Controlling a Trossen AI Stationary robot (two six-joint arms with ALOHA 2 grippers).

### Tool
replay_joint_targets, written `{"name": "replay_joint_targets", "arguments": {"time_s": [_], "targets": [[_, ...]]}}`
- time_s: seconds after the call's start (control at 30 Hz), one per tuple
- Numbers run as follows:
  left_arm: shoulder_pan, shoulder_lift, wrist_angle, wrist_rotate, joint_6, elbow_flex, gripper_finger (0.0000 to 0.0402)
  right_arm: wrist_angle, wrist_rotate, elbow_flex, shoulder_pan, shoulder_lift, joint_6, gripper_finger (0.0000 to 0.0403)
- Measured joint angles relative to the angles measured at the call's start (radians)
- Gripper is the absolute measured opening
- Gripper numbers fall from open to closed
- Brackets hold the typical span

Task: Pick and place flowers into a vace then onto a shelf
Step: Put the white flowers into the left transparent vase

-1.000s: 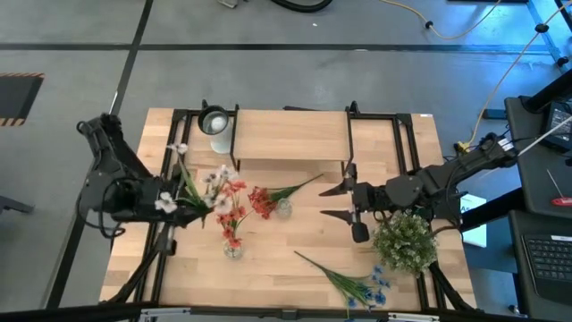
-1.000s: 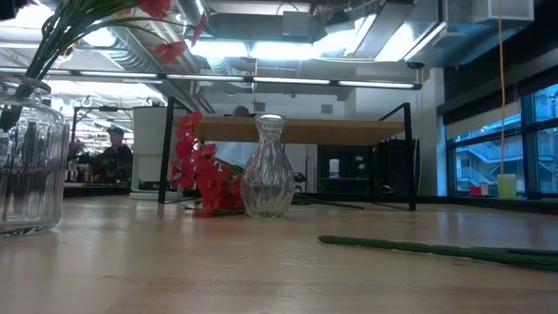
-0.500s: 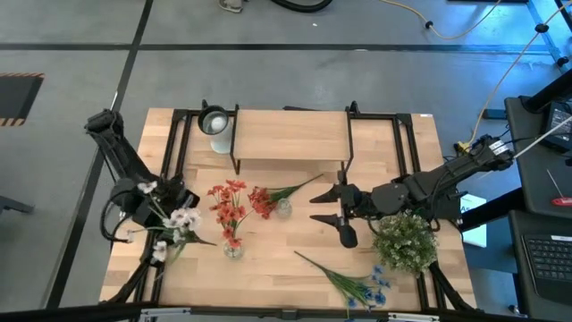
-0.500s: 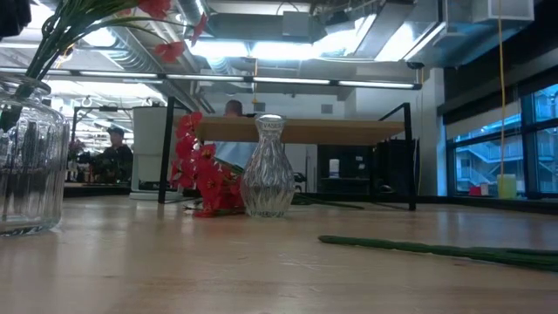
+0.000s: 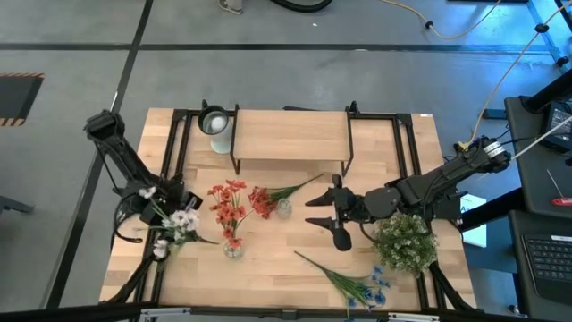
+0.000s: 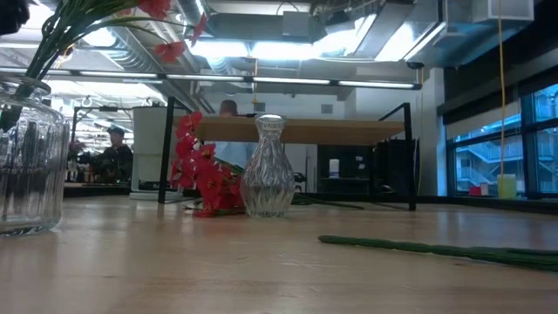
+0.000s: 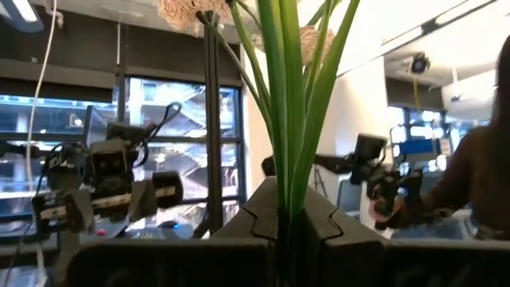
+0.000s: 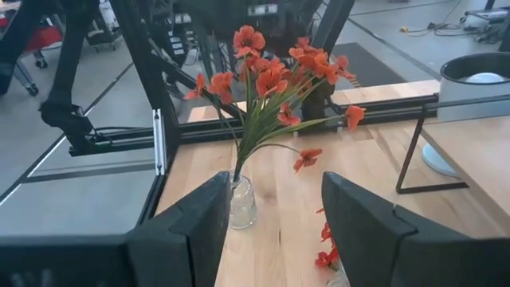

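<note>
My left gripper (image 5: 159,213) is over the table's left side, shut on a white-blossomed flower bunch (image 5: 179,220). A red flower bunch (image 5: 229,204) stands in a clear ribbed vase (image 5: 232,249), which also shows in the right wrist view (image 8: 240,202). Another red bunch (image 5: 263,201) lies on the table beside a small bulbous vase (image 5: 283,208). A blue-blossomed stem (image 5: 350,283) lies near the near edge. My right gripper (image 5: 323,213) is open, right of the bulbous vase, and faces the ribbed vase. The shelf (image 5: 290,134) stands at the far side. My left gripper pinches the white bunch's green stems (image 7: 292,171) between its two fingers. The stems run straight out ahead of the fingers, and the white blossoms (image 7: 190,9) are close to the arm. In the high view the bunch looks lifted off the table.
A bushy green-and-white plant (image 5: 404,240) stands right beside my right arm. A round white container (image 5: 214,121) sits at the shelf's left end. The shelf's black legs (image 5: 235,165) stand behind the flowers. People show in the room beyond the table (image 6: 113,153).
My left gripper has swung the white bunch away from the red flowers in the ribbed vase, toward the table's left and near edges, turning it so the blossoms now sit closer to the arm. My right gripper has moved left toward the vases and stayed open.
</note>
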Motion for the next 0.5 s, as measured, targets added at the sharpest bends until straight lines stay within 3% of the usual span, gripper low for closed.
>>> {"name": "replay_joint_targets", "arguments": {"time_s": [0.2, 0.5], "targets": [[0.041, 0.06, 0.014, 0.048, -0.035, 0.0, 0.0004, 0.027, 0.003, 0.0, 0.0, 0.0, 0.003, 0.0201], [0.088, 0.166, 0.219, 0.102, -0.096, -0.063, 0.0004, 0.045, 0.026, 0.0, 0.0, 0.0, 0.015, 0.0201]]}}
